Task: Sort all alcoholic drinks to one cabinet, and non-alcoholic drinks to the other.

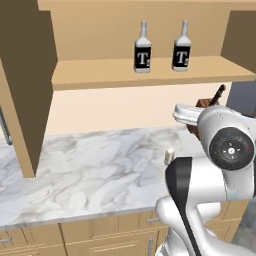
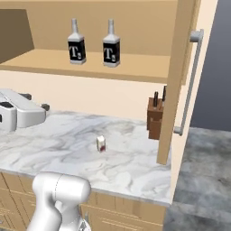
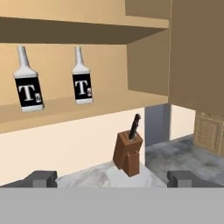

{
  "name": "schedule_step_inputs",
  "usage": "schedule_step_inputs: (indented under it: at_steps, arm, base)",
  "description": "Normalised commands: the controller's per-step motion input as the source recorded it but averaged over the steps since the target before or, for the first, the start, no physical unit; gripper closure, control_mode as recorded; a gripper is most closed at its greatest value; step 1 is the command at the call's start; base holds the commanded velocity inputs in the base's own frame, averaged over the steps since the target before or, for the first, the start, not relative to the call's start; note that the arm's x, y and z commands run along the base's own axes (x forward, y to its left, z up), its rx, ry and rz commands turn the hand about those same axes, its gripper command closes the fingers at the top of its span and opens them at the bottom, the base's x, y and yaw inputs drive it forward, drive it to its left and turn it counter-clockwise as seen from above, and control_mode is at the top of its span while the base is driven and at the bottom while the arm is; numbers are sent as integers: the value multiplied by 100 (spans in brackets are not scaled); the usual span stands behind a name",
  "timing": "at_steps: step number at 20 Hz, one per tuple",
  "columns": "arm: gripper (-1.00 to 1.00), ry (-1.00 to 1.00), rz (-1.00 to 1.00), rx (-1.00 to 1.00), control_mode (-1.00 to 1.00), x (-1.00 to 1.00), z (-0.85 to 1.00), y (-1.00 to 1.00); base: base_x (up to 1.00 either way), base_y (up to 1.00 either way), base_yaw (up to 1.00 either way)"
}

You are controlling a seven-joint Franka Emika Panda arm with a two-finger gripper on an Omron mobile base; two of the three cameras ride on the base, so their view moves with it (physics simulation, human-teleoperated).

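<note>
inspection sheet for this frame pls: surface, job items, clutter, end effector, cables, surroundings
Surface: marble counter, wooden drawers below.
Job's things: two T-label bottles, left bottle and right bottle, upright and apart on the shelf of the wide cabinet. The wide cabinet's open door with the bar handle stands to the right.
Clutter: knife block with a black-handled knife at the counter's right end; small pale carton mid-counter.
End effector: end effector open, nothing between its fingers, aimed toward the knife block, below the shelf.
Cables: nothing seen.
Surroundings: cream back wall, grey floor to the right.
</note>
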Motion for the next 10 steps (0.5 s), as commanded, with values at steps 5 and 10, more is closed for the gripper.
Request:
schedule_step_inputs:
  at_steps: [5,10]
  arm:
    - [-100,0,0,0,-100,0,-2,0]
    - [-100,1,0,3,-100,0,-40,0]
  base:
    - [11,-7,4]
    - [0,0,0]
